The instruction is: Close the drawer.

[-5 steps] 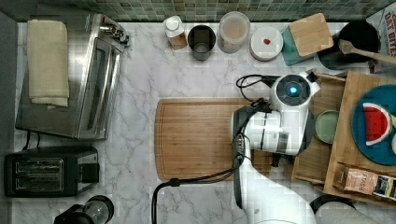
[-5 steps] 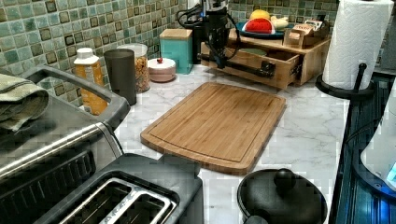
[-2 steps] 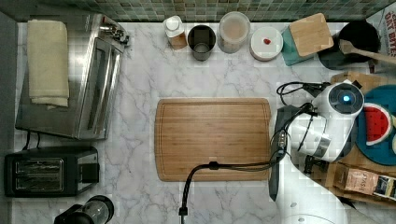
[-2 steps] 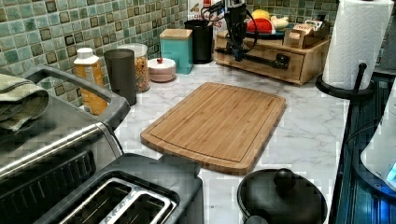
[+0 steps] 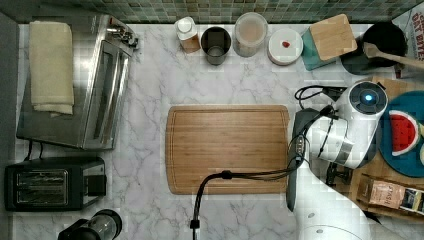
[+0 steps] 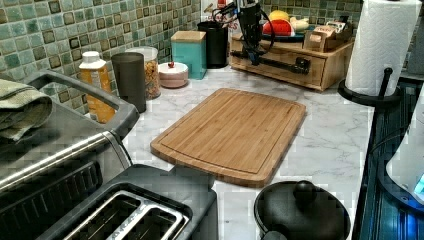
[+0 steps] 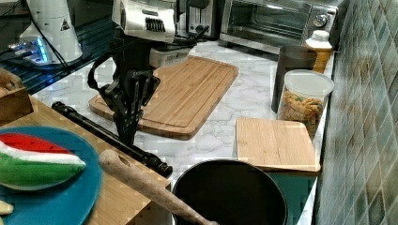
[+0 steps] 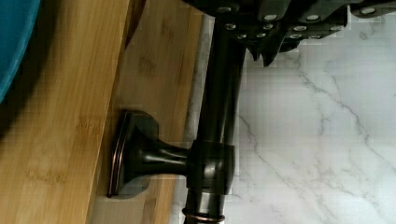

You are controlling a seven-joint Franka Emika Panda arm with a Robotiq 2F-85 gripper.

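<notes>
1. Marble counter (image 5: 150, 90) with green tile behind it; bamboo cutting board (image 5: 227, 149) lay mid-counter, toaster oven (image 5: 95, 80) and toaster (image 5: 52, 182) at the top view's left.
2. Drawer (image 6: 285, 62) sat in the wooden unit at the far end of the counter in the left view, under the slab carrying the blue watermelon plate (image 7: 42, 187).
3. Its front looked flush or nearly flush with the unit in the left view. In the wrist view the handle's post met the wood face and I saw no box bottom exposed, so I judged the drawer shut or all but shut.
4. My gripper (image 7: 126, 124) stood at the dark bar handle (image 7: 108, 138), fingers pointing down onto it in the right view.
5. In the wrist view the fingertips (image 8: 266, 44) sat together on the counter side of the bar (image 8: 219, 116). They were neither pinching it nor bracketing it.
6. Step in hand, as I judged it: the tail end of the push, pressing the front home.
7. Next move called for: a short push straight along the drawer's travel to seat it, if any gap was left, then backing away over the counter without dragging the handle outward.
8. Risk: any snag on the bar while retreating would pull the drawer open.
</notes>
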